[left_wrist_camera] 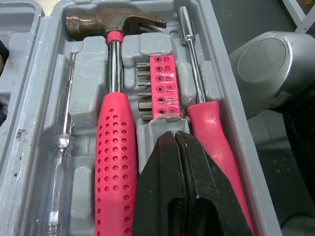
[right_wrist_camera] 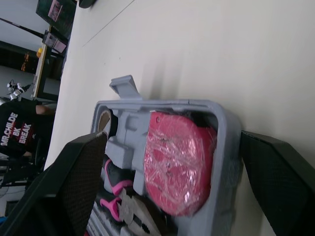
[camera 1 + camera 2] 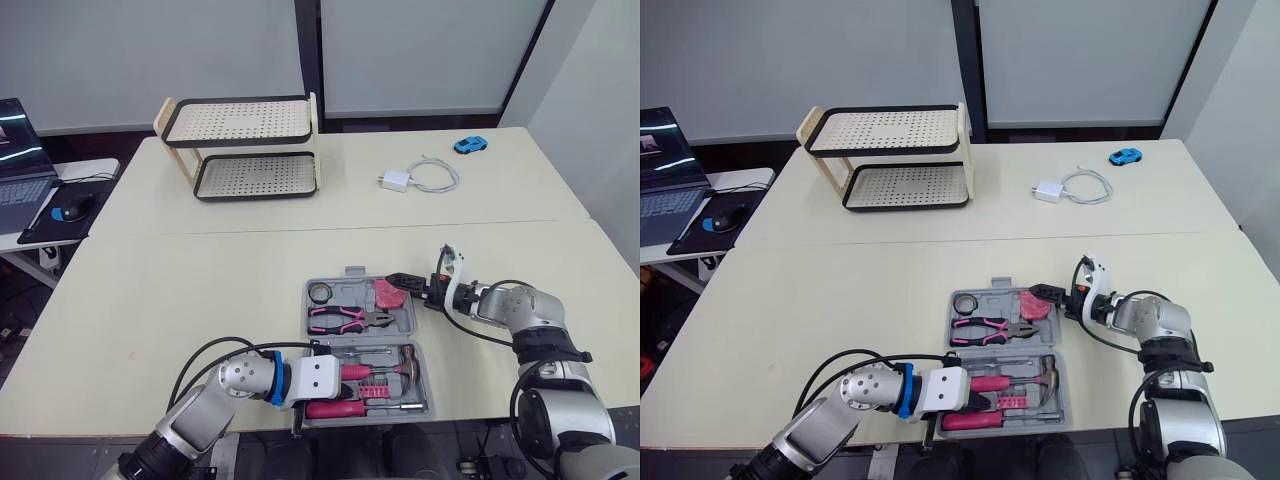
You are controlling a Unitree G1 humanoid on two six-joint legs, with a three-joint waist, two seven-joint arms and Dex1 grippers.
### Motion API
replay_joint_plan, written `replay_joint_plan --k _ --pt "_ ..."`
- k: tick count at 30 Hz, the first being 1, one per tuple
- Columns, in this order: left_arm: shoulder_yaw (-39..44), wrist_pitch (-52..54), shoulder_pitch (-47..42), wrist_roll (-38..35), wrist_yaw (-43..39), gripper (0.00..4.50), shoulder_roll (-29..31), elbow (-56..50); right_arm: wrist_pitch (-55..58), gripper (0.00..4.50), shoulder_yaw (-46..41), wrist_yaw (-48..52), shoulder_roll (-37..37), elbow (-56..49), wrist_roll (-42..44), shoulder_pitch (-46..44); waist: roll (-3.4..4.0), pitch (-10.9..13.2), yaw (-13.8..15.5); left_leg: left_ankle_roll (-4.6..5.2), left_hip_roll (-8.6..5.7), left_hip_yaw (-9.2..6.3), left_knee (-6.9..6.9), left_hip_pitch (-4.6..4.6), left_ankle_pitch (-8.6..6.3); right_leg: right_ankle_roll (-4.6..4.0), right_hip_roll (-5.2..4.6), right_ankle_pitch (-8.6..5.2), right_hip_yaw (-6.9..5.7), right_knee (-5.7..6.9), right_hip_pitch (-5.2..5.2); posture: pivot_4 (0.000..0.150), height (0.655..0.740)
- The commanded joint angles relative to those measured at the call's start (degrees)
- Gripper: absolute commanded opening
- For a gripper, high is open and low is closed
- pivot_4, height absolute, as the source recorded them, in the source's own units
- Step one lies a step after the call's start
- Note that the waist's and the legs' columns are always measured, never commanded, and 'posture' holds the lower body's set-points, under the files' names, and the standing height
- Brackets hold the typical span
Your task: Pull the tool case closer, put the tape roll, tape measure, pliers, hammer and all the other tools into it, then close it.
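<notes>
The grey tool case [image 3: 354, 272] lies open at the table's near edge. Its far half holds the tape roll [image 3: 320, 291], the pink-handled pliers [image 3: 345, 320] and the pink tape measure [image 2: 177, 157]. In the near half lie the hammer [image 1: 115, 123], a pink bit holder [image 1: 160, 83] and a pink-handled screwdriver [image 1: 209, 118]. My left gripper [image 1: 174, 135] is shut on nothing, just above the near half between the hammer handle and the screwdriver handle. My right gripper [image 3: 403, 287] is wide open at the case's far right corner, its fingers [image 2: 78, 182] on either side of the tape measure.
At the back left stands a two-tier perforated rack [image 3: 245, 150]. A white charger with cable [image 3: 410, 178] and a blue toy car [image 3: 469, 145] lie at the back right. A laptop [image 3: 20, 160] and a mouse sit on a side desk at left. A person in a black shirt [image 2: 15, 132] is beyond the table.
</notes>
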Motion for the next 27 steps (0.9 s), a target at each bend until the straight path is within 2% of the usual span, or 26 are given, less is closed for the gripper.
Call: replay_joint_plan --k 1,12,27 --pt "-1.3 1.3 1.0 2.3 0.1 0.00 1.2 1.2 -2.3 4.46 -0.4 2.5 1.1 2.6 0.0 -1.7 0.01 0.0 0.0 0.00 0.00 0.01 0.00 0.01 0.00 0.00 0.00 0.00 0.01 0.00 0.00 0.150 0.7400" --pt "-1.2 1.3 1.5 2.5 0.7 0.00 1.3 1.2 1.5 4.46 -3.2 5.2 0.7 -0.3 3.5 -3.7 0.02 0.0 -0.1 0.00 -0.01 0.00 -0.02 -0.01 0.00 0.00 0.00 0.00 0.02 0.02 -0.03 0.150 0.7400" --pt "-1.0 0.2 1.0 2.4 0.7 0.00 1.2 2.5 13.1 4.46 -6.5 3.9 -1.7 -13.4 9.9 0.2 0.02 0.0 0.0 0.00 0.00 -0.01 -0.02 -0.03 0.00 0.00 0.00 0.00 0.02 0.02 -0.04 0.150 0.7400"
